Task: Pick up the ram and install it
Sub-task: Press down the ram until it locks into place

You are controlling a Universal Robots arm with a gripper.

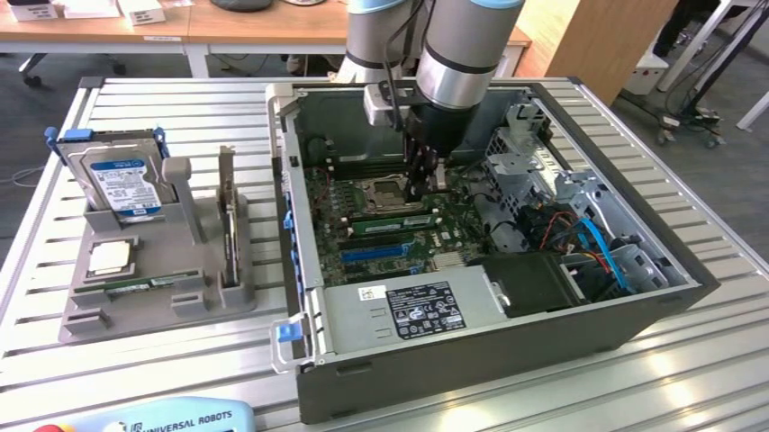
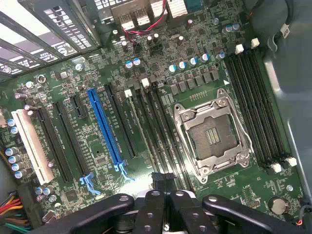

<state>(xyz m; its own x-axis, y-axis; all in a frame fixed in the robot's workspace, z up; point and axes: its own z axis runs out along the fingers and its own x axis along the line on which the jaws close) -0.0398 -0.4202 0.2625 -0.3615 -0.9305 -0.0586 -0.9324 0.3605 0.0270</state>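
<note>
In the exterior view the ram (image 1: 387,219), a thin green stick, stands on edge in a memory slot just beside the empty processor socket (image 1: 375,192) inside the open computer case (image 1: 481,346). My gripper (image 1: 420,191) reaches straight down into the case and sits over the end of the stick nearest the drive cage. I cannot tell whether it touches the stick. The wrist view looks down on the motherboard, where the black fingers (image 2: 146,209) are pressed together, shut, over the long dark memory slots (image 2: 158,136) next to the socket (image 2: 212,134).
A grey parts holder (image 1: 72,319) at the exterior view's left carries a blue-labelled hard drive (image 1: 121,180), a square silver processor (image 1: 111,258) and an upright dark card (image 1: 226,225). The drive cage (image 1: 529,171) and cables (image 1: 595,247) crowd the case's right side.
</note>
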